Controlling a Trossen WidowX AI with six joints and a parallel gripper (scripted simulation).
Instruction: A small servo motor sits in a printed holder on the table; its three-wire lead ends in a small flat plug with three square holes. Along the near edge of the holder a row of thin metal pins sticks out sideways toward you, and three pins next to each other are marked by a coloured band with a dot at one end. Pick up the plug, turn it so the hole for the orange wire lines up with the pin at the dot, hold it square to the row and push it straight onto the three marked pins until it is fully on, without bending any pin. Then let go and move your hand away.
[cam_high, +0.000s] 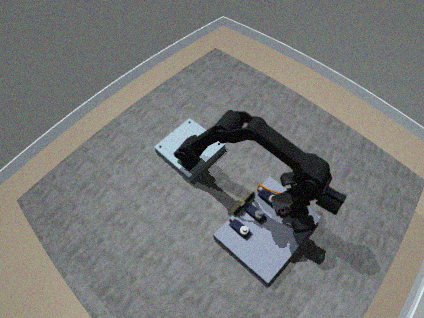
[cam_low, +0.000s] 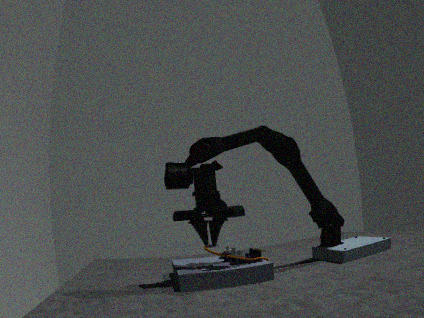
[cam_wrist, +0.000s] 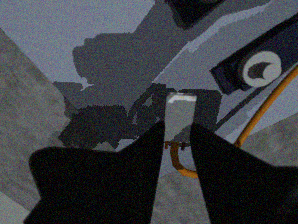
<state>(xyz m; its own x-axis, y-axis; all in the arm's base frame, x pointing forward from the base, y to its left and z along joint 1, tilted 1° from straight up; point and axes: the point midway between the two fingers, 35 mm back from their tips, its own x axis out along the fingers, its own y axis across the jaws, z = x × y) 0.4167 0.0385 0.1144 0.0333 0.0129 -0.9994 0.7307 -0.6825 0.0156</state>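
Note:
My gripper (cam_low: 210, 244) (cam_wrist: 176, 127) is shut on the plug (cam_wrist: 180, 114), a small grey flat block, and holds it a little above the pale holder block (cam_low: 225, 278) (cam_high: 265, 267). The orange wire (cam_wrist: 257, 114) (cam_low: 240, 257) (cam_high: 270, 190) curves from the plug's rear end, below it in the wrist view, towards a dark servo with a white round horn (cam_wrist: 261, 68). A dark and yellowish bar (cam_high: 244, 204) stands at the holder's edge in the top view. Single pins, the coloured band and its dot cannot be made out. The plug's holes are not visible.
Other dark servos sit on the holder, one with a white horn (cam_high: 244, 230). The arm's pale base plate (cam_high: 171, 145) (cam_low: 370, 244) stands apart from the holder. The arm's shadow darkens the holder's top, and the arm hides part of it in the top view.

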